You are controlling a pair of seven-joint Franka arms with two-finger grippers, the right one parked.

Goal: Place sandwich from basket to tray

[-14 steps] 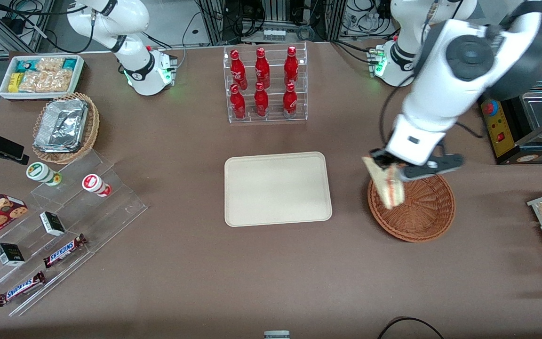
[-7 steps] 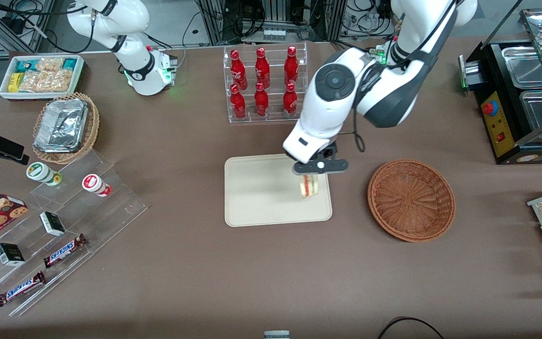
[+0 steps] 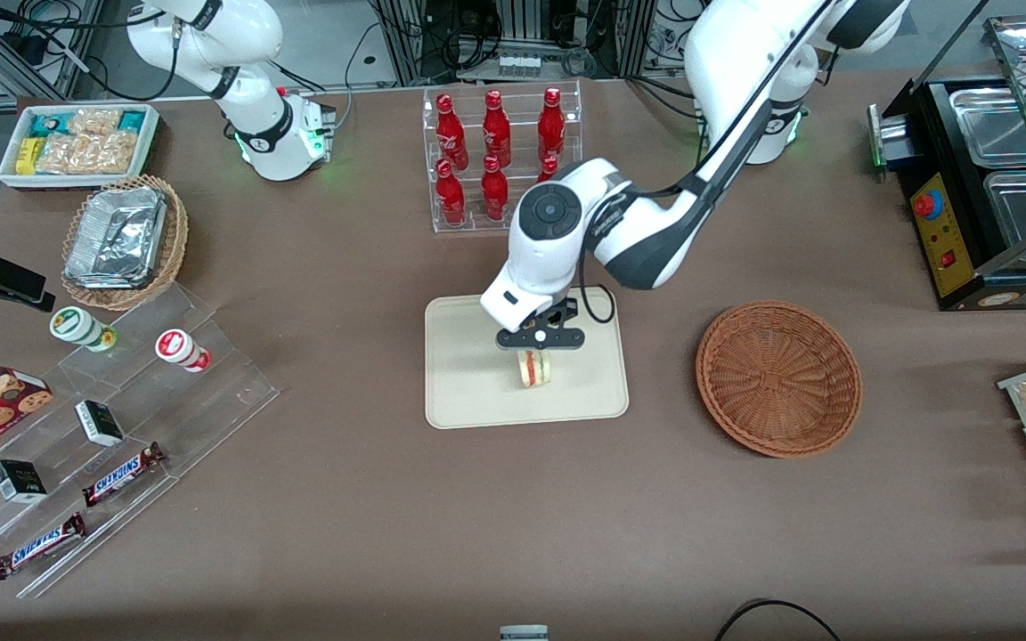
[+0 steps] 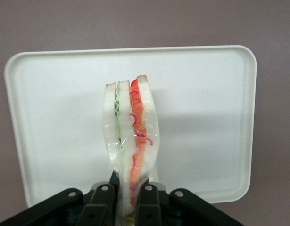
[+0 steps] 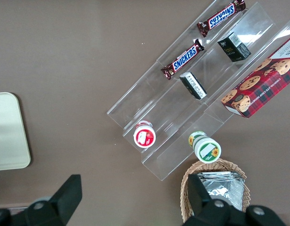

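Front view shows the gripper (image 3: 537,343) hanging over the middle of the tray (image 3: 468,392), pinching the sandwich (image 3: 533,368) at one end. The sandwich hangs down from the fingers, with its long side pointing at the tray right under it. Its tip does not touch the tray yet. The basket (image 3: 778,377) sits well apart, toward the working arm's end of the table, and has nothing in it.

In the left wrist view the two fingers (image 4: 102,200) squeeze the sandwich (image 4: 130,146), and its red and green layers face the camera, with the tray (image 4: 206,117) below. So the next move looks like going straight down, then letting go.

Words I can read: the candy bars (image 3: 121,472) say "SNICKERS". The red bottles (image 3: 495,133) have white writing, too small to read.
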